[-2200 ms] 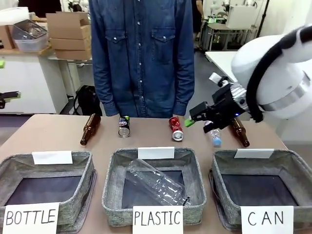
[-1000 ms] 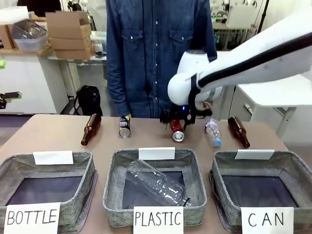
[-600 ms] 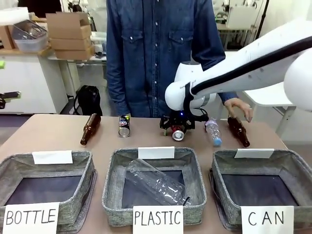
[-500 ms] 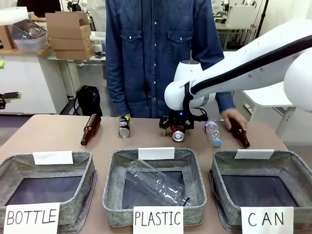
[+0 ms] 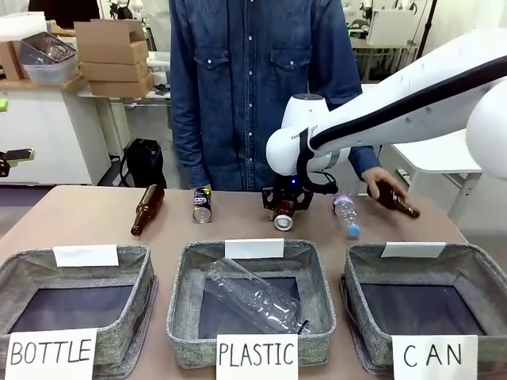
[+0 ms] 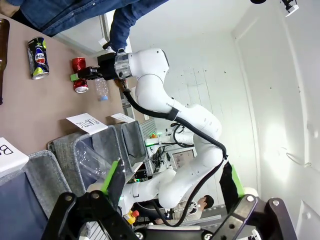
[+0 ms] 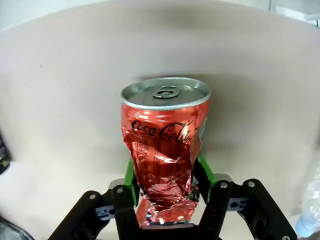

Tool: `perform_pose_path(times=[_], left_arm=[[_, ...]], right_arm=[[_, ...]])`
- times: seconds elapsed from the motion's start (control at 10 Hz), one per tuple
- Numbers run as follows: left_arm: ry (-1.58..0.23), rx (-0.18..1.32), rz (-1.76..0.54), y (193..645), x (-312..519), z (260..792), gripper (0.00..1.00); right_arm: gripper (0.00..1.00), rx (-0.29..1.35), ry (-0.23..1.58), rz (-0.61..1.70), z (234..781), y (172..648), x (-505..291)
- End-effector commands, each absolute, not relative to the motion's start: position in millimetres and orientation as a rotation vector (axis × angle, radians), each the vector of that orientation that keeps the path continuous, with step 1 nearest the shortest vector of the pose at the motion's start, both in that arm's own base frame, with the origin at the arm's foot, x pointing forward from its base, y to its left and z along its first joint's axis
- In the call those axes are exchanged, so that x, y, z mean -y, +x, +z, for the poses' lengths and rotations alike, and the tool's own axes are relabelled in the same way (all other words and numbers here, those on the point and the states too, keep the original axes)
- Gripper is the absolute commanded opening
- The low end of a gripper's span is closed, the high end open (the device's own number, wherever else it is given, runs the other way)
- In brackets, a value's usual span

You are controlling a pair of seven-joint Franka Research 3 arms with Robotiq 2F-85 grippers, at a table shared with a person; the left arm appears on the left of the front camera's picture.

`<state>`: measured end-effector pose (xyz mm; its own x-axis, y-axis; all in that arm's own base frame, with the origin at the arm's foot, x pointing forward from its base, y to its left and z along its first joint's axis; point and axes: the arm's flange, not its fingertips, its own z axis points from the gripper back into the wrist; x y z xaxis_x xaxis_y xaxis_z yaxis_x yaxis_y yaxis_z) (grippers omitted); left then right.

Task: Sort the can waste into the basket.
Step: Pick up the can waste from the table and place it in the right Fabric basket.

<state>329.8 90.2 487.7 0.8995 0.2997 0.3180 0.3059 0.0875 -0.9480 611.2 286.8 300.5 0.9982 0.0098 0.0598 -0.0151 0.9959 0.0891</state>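
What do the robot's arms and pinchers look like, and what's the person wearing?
The right arm is smooth, round and white, with a black cable along it. The right gripper and left gripper are black, each with two fingers and green pads. The person wears a dark blue denim shirt with long sleeves.

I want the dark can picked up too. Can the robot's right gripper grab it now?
Probably not yet. The right gripper is shut on the red can, so it has no room. The dark can itself lies in the open, with nothing covering it.
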Motion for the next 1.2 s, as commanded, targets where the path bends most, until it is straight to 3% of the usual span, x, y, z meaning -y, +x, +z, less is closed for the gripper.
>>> perform_pose_path(times=[0.0,0.5,1.1], left_arm=[[-1.507,0.51,-0.014,328.7,-89.5,490.0,1.0],[-1.507,0.51,-0.014,328.7,-89.5,490.0,1.0],[-1.507,0.51,-0.014,328.7,-89.5,490.0,1.0]], right_arm=[[0.0,0.023,0.064,0.026,293.5,606.0,-291.1],[0.0,-0.058,0.063,0.227,297.7,578.7,-274.3],[0.0,-0.013,0.233,0.198,333.6,541.6,-195.4]])
